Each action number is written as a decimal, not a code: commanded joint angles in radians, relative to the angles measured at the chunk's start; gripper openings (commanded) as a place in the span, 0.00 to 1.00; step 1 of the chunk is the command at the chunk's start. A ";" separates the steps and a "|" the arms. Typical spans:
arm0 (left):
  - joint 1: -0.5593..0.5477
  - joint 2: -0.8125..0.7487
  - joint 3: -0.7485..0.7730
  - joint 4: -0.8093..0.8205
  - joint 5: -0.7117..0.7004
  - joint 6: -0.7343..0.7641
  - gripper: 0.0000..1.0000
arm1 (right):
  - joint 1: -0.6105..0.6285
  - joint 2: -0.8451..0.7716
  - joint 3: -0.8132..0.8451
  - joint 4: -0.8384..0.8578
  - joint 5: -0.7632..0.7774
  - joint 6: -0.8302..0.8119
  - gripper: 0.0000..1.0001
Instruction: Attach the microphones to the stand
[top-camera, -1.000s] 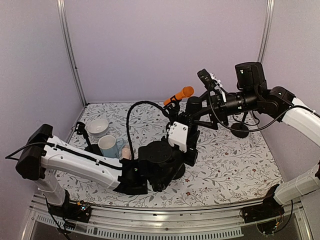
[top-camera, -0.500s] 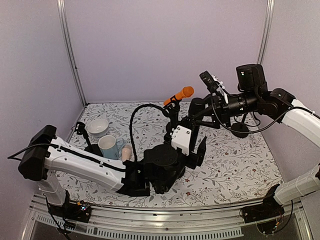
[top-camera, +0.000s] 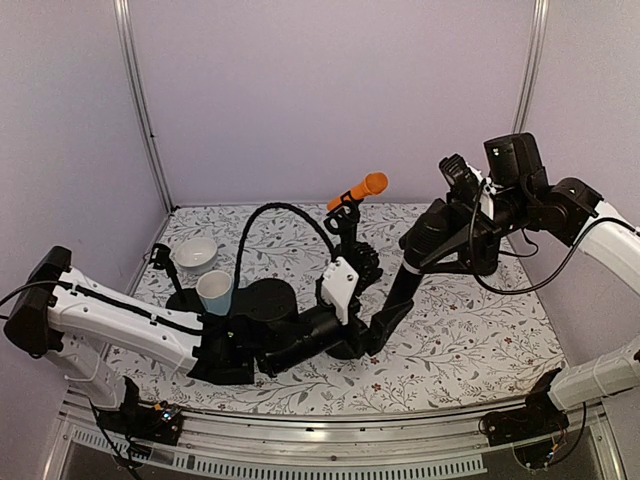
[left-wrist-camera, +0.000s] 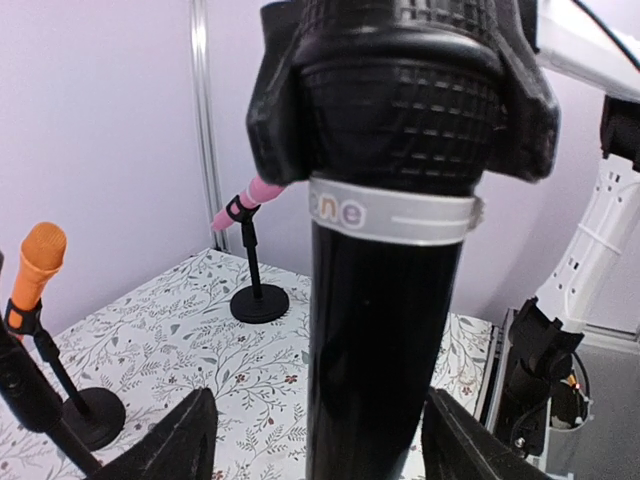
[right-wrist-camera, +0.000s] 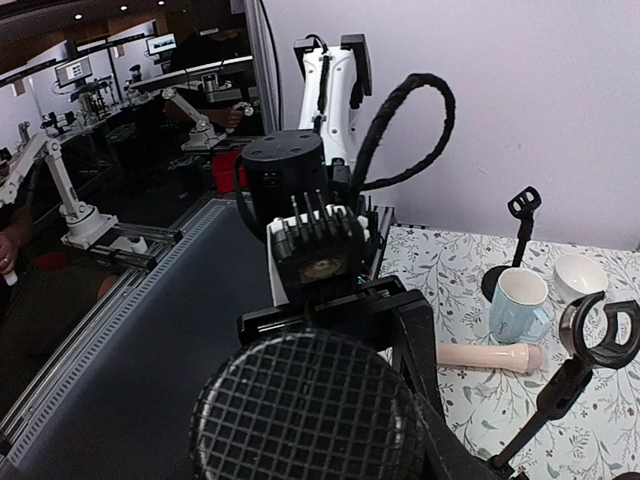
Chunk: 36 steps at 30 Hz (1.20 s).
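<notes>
Handing over the black microphone (left-wrist-camera: 385, 340): right fingers (left-wrist-camera: 525, 110) pinch its head, left fingers (left-wrist-camera: 175, 445) spread; next it likely needs seating in the empty stand clip (right-wrist-camera: 597, 335)

Black mic (right-wrist-camera: 305, 420): mesh head fills bottom centre, close to lens, blurred. Behind it, black-and-white arm wrist (right-wrist-camera: 320, 265) w/ looping cable (right-wrist-camera: 425, 95), prob. the left arm's. On floral table (right-wrist-camera: 440, 265), right side: beige-pink mic (right-wrist-camera: 490, 355) lying flat just beside blue-white mug (right-wrist-camera: 520, 305); white bowl (right-wrist-camera: 583, 272) near; far stand clip (right-wrist-camera: 523, 203) behind mug, near stand clip (right-wrist-camera: 598, 335) in front.
</notes>
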 joint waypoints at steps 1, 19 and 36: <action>0.052 -0.024 -0.014 0.006 0.230 0.040 0.70 | -0.001 0.019 0.037 -0.092 -0.107 -0.123 0.20; 0.124 0.024 0.006 0.041 0.371 0.003 0.10 | 0.000 -0.012 0.034 0.012 0.120 0.026 0.57; 0.152 -0.025 0.024 -0.055 0.389 -0.018 0.07 | -0.001 0.002 0.044 -0.023 0.195 0.018 0.57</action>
